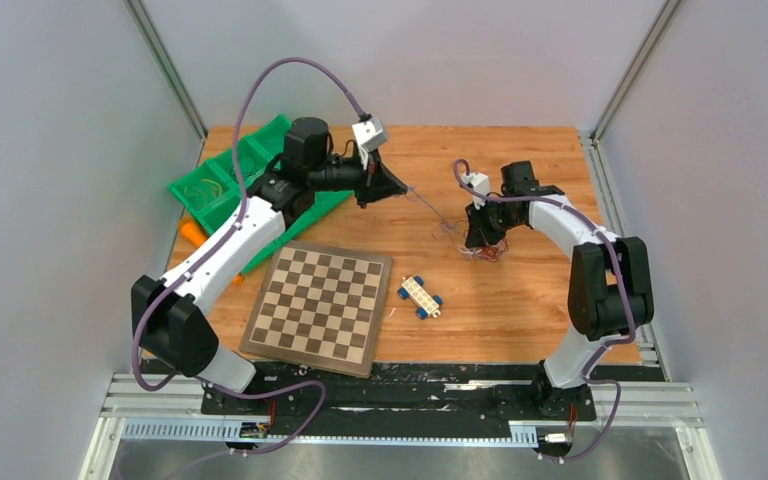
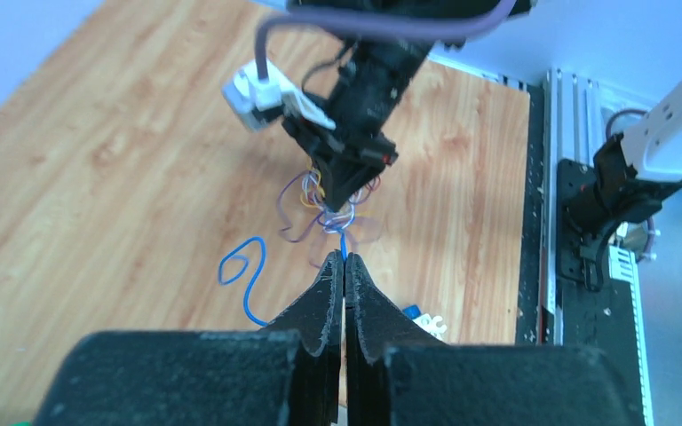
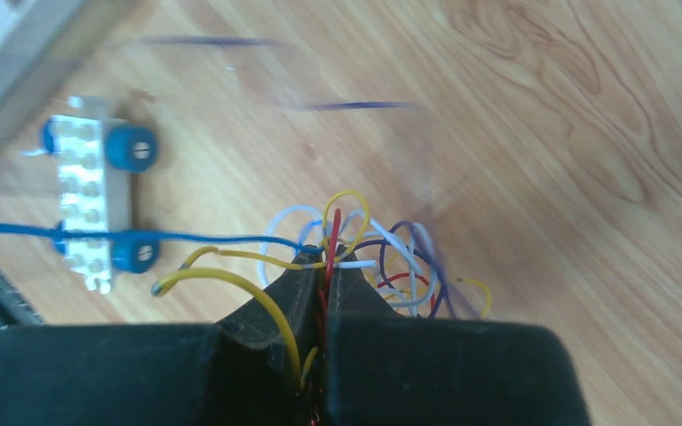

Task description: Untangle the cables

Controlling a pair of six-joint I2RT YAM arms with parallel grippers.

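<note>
Black fingers of the left gripper (image 2: 344,262) fill the foreground of the left wrist view, pressed together with no gap, pinching a blue strand (image 2: 343,243) at their tips; the strand runs a short way up to the clump of cables (image 2: 333,213), and a loose blue loop hangs in the air just left of the fingers. From the right wrist camera, the right gripper (image 3: 324,266) is likewise closed, clamping red and yellow wires of the clump (image 3: 382,253), whose white, purple and yellow loops fan out beyond its tips; the blue strand (image 3: 195,237) leaves the clump leftward in a straight line, passing over a white brick toy car (image 3: 98,204) with blue wheels. Seen from above, the clump (image 1: 485,250) sits right of centre on the bench (image 1: 520,310), under the right gripper (image 1: 482,243); the left gripper (image 1: 400,188) is up and to its left; a chessboard (image 1: 320,307) lies nearer the arm bases, and a green tray (image 1: 222,185) sits at the far left.
</note>
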